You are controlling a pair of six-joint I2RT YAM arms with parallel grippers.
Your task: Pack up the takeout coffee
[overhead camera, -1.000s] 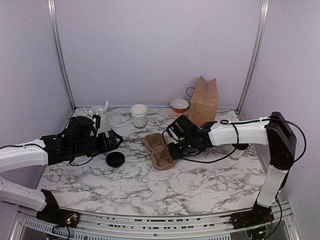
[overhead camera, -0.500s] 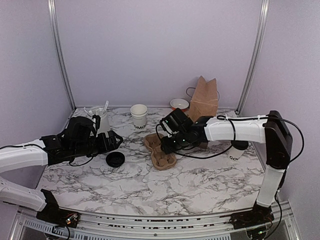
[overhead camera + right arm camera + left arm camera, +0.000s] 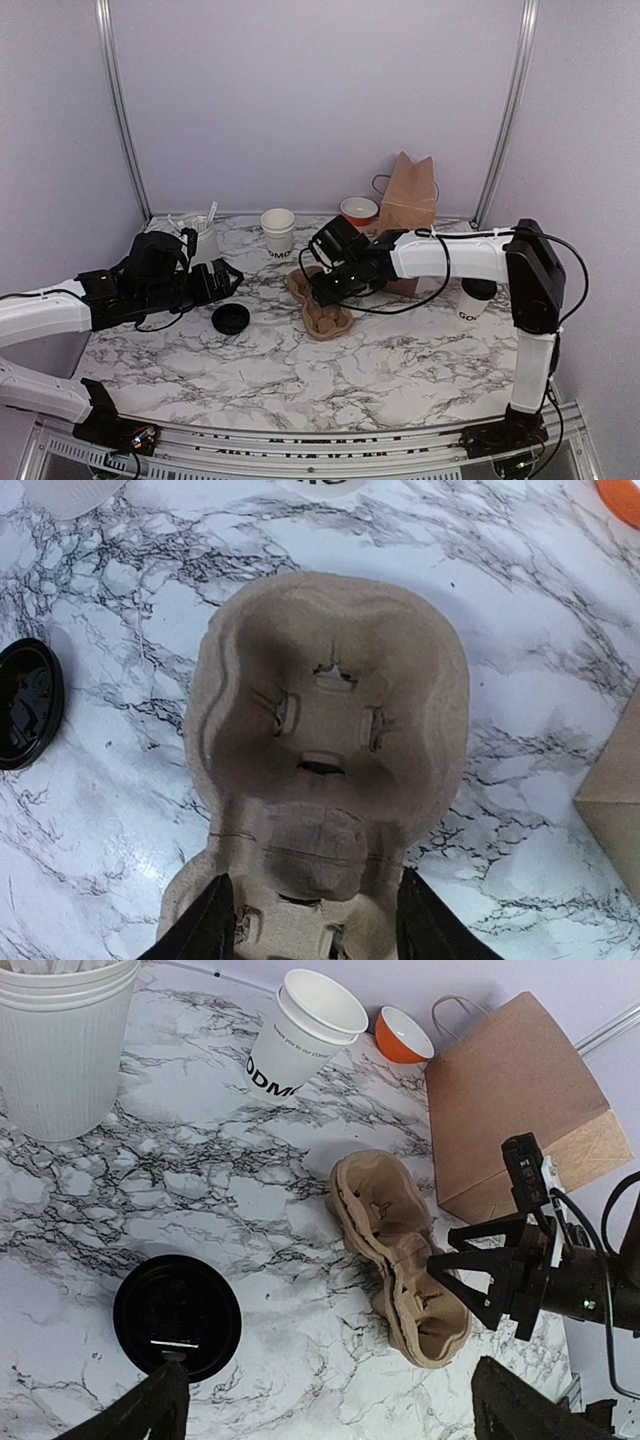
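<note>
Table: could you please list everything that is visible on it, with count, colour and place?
coffee cup with lid: 1, white with black lid, far right
open cups: 2, stacked, white, back centre
utensil holder: 1, white, back left
loose lid: 1, black, left of the cup carrier
cup carrier: 1, brown, centre
paper bag: 1, brown, back right
bowl: 1, orange, back, left of the bag
table: 1, white and grey marble
left pincer: 1, black, open, near the loose lid
right pincer: 1, black, open, over the cup carrier
</note>
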